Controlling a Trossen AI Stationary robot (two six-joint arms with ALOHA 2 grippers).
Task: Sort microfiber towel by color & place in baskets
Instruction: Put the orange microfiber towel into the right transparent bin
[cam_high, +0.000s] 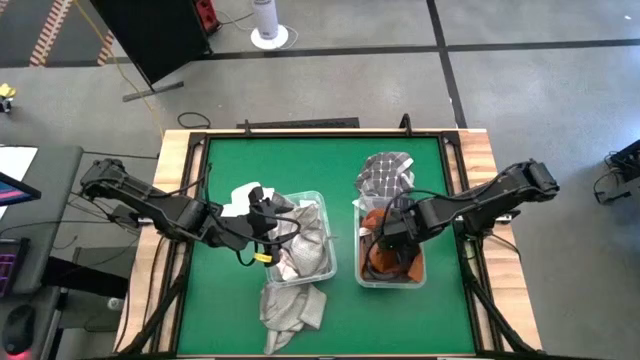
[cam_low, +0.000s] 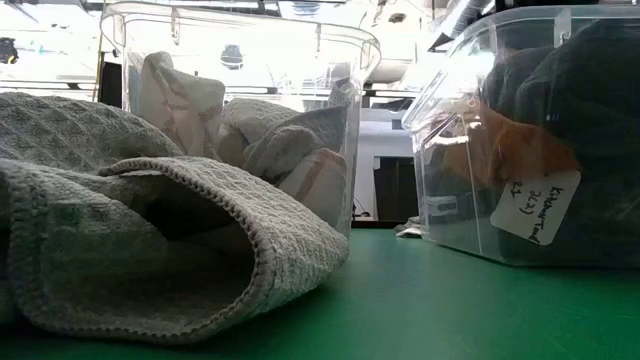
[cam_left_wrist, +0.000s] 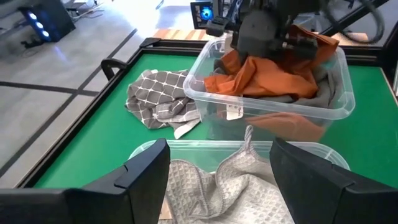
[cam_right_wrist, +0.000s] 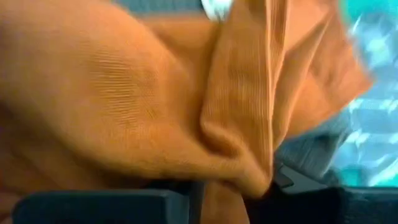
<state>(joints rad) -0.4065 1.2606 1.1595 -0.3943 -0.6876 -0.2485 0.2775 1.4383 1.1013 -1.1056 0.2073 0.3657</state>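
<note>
My right gripper is down in the right basket, with orange towel bunched against it; I cannot tell whether its fingers grip the cloth. The towel is light, limp and non-slip: take it at a thick fold, not an edge. Beyond lies a checked towel on the mat. My left gripper hangs part open and empty over the left basket of grey towels; another grey towel lies outside. Basket walls restrict side approach.

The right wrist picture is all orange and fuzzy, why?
In the right wrist view the orange towel sits right against the lens, so it fills the picture and blurs. The high view shows the right claw down in the right basket. The left wrist view stays sharp.
</note>
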